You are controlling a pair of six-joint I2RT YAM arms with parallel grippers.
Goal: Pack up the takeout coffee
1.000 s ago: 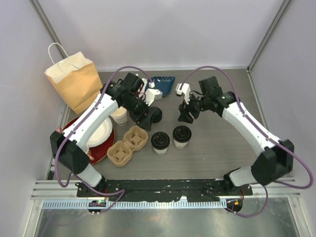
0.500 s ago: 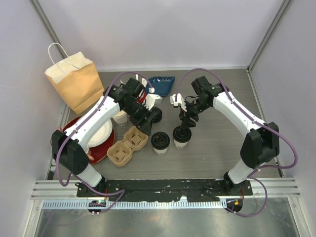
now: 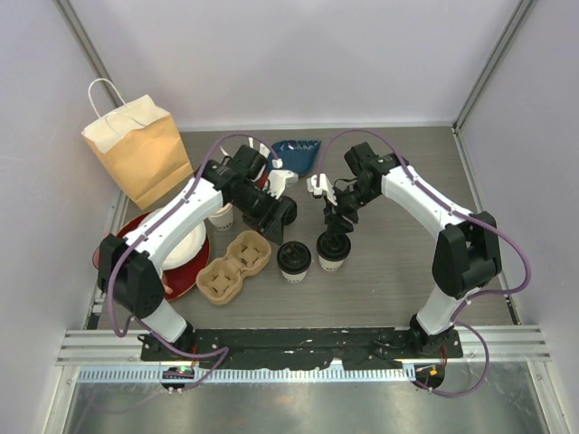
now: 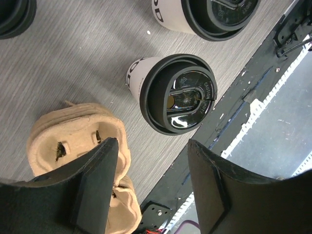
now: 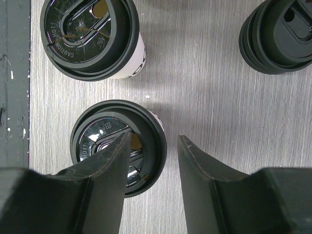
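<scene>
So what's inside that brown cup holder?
Nothing yet. From above, both pockets of the cup holder are empty. In the left wrist view, the left hand covers part of it.

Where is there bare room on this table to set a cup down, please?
Free: the near-right table, between the lidded cups and the right arm; also the back-right corner. Crowded: the left, with bag, plate, cup carrier.

Lab rig: white panels [image 3: 298, 54], aluminium rails [image 3: 507, 348]
</scene>
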